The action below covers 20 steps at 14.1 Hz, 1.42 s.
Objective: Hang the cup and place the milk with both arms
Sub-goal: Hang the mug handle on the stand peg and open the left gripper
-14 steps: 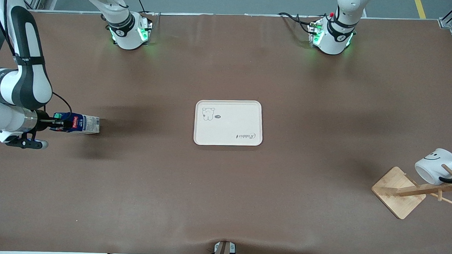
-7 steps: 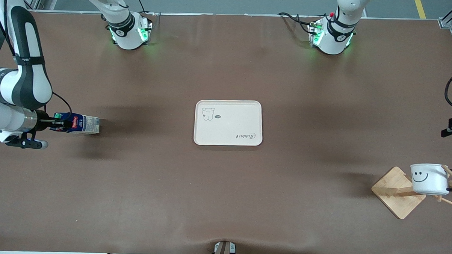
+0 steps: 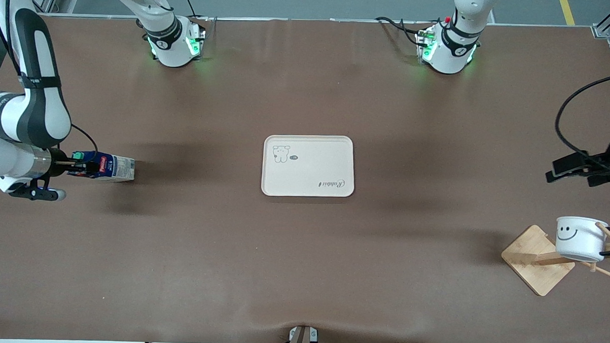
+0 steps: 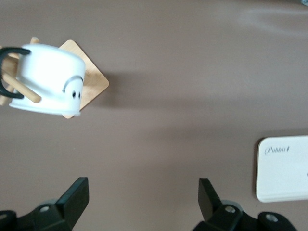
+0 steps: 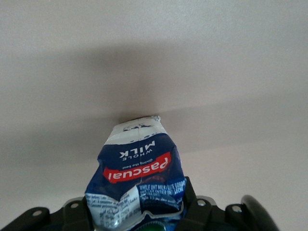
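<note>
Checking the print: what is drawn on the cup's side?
A black smiley face on the white cup, clearest in the front view.

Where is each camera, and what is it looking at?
Front view: high across the table, facing both arms' bases; tray central.
Left wrist view: looks down past left gripper, jaws open, at cup hanging on rack.
Right wrist view: right gripper around milk.
Front and left wrist views share cup, rack, tray.
</note>
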Available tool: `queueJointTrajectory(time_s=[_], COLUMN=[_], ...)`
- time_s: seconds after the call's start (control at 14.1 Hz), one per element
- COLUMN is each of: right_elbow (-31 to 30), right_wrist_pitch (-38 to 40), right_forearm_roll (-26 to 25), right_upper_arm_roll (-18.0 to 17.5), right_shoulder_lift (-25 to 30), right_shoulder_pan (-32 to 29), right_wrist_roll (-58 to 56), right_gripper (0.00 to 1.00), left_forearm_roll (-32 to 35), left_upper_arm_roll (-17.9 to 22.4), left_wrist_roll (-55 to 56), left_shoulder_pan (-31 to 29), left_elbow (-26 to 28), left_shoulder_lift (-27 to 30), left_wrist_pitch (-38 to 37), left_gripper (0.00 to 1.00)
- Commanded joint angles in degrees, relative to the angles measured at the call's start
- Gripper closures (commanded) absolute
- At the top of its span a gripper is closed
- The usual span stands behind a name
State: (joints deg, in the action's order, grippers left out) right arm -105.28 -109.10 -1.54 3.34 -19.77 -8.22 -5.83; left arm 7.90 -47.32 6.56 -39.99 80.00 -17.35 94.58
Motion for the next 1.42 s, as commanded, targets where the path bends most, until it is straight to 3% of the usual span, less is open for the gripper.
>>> queueJointTrajectory(time_s=[0.0,0.35,0.42,0.5,0.78,1.06,1.35], right_elbow=[-1.42,-1.34,-1.34,-1.34,-1.25,-1.07,2.87], right_wrist_pitch=[-0.85,-0.15,0.29,1.16,1.52,2.05,9.67], right_forearm_roll=[-0.57,-0.49,-0.49,-0.4,1.1,1.97,3.29], right_upper_arm_roll=[-1.14,-1.23,-1.23,-1.32,-1.32,-1.32,-1.67], right_shoulder_lift=[-1.06,-1.06,-0.89,-0.8,-0.89,-0.71,-0.54], right_shoulder_pan=[-1.0,-1.09,-0.92,-0.92,-0.92,-0.83,-0.57], right_wrist_roll=[0.82,0.82,0.82,0.82,0.82,0.91,0.91], right_gripper=[0.34,0.32,0.23,0.22,0.22,0.22,0.16], left_forearm_roll=[2.38,7.39,7.48,7.39,6.77,2.84,-1.05], left_upper_arm_roll=[-1.27,-2.25,-2.33,-2.16,3.01,18.99,35.32], left_wrist_roll=[4.33,4.6,4.6,4.51,3.9,3.55,0.57], left_shoulder_pan=[0.97,3.87,4.13,4.31,9.57,23.89,37.31], left_elbow=[0.42,0.24,0.24,0.24,0.68,1.2,5.07], left_shoulder_lift=[1.35,0.91,1.09,1.26,4.24,9.86,15.93], left_wrist_pitch=[-0.54,-0.63,-0.63,-0.63,-2.89,-7.21,-7.22], left_gripper=[0.0,0.0,0.0,0.0,0.0,0.0,0.0])
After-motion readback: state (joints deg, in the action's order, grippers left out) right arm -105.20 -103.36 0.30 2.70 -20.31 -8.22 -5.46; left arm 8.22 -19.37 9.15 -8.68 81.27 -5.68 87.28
